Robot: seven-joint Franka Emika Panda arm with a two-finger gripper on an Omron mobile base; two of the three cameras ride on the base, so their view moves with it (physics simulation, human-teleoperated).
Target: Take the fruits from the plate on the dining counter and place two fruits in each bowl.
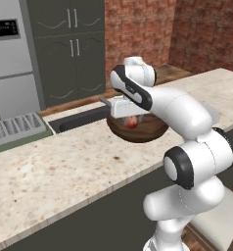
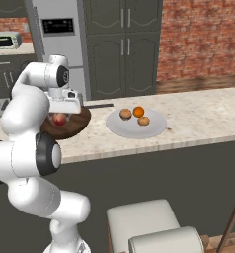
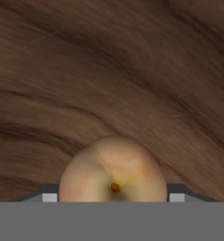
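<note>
My gripper (image 1: 131, 117) is shut on a reddish peach fruit (image 1: 132, 122) and hangs just above the inside of the dark brown wood bowl (image 1: 140, 133) on the dining counter (image 1: 50, 169). In the hand view the fruit (image 3: 113, 172) sits between my fingertips (image 3: 49, 196) with the bowl's wood grain (image 3: 109, 70) close behind it. From the right base view, the held fruit (image 2: 59, 118) hovers over the bowl (image 2: 75, 126). To the bowl's right the pale plate (image 2: 154, 131) carries three fruits: a tan one (image 2: 125, 114), an orange one (image 2: 138, 111) and a peach-tan one (image 2: 143, 120).
A dark sink (image 1: 79, 120) and a grey dish rack (image 1: 15, 128) lie at the back of the counter on the left. A white stool (image 2: 144, 222) stands below the counter's front. The fridge (image 1: 8, 59) and dark cabinets (image 2: 122, 44) line the back wall.
</note>
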